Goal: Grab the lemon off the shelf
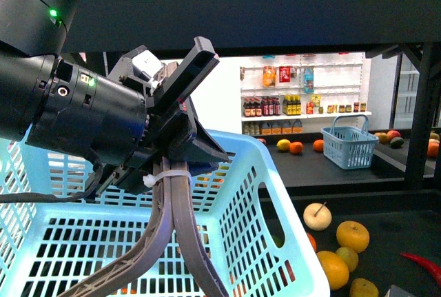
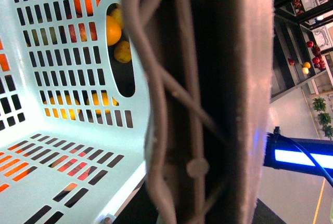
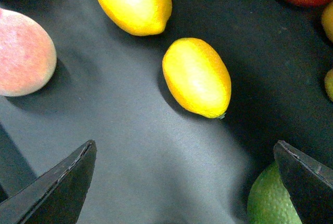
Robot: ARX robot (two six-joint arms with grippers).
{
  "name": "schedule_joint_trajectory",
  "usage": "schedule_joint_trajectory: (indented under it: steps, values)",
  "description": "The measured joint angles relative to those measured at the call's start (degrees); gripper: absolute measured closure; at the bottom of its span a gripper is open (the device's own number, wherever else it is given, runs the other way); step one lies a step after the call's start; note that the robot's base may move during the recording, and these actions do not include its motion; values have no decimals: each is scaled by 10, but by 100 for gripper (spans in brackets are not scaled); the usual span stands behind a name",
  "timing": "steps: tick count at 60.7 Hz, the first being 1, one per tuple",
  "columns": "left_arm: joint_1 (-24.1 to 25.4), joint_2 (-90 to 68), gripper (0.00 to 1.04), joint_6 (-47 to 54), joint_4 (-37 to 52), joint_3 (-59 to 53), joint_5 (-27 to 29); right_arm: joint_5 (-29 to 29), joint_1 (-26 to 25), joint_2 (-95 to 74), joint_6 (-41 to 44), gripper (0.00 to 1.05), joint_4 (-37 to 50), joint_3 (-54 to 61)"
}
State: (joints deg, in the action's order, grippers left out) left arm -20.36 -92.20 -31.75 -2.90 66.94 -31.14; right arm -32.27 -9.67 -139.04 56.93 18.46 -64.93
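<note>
My right gripper (image 3: 184,148) spread wide above the shelf (image 3: 145,167), lemon (image 3: 196,77) just ahead.
I see its jaws empty and the lemon lying just beyond the gap between the fingertips (a pink fruit (image 3: 23,55) sits off to one flank). My left gripper (image 1: 180,147) is clamped on the basket handles (image 1: 172,228).

The left arm (image 1: 83,114) is cased in glossy black cylindrical housing, on which small green lights (image 1: 52,13) are lit. A white block (image 1: 147,60) and a black angled bracket (image 1: 187,75) are mounted at its wrist. The basket handles are grey and ribbed, bound with a white cable tie (image 1: 165,175). The right jaws are seen as matte black wedges.
</note>
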Motion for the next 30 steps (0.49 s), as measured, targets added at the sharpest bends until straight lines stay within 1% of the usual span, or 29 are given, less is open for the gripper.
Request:
schedule_joint_trajectory:
  steps: [19,30]
  values:
    - [0,0,92,0,0,0,0,-25,21,-94,11,2,-17,-113]
    - [0,0,92,0,0,0,0,-23,38,-146,9,2,-25,-177]
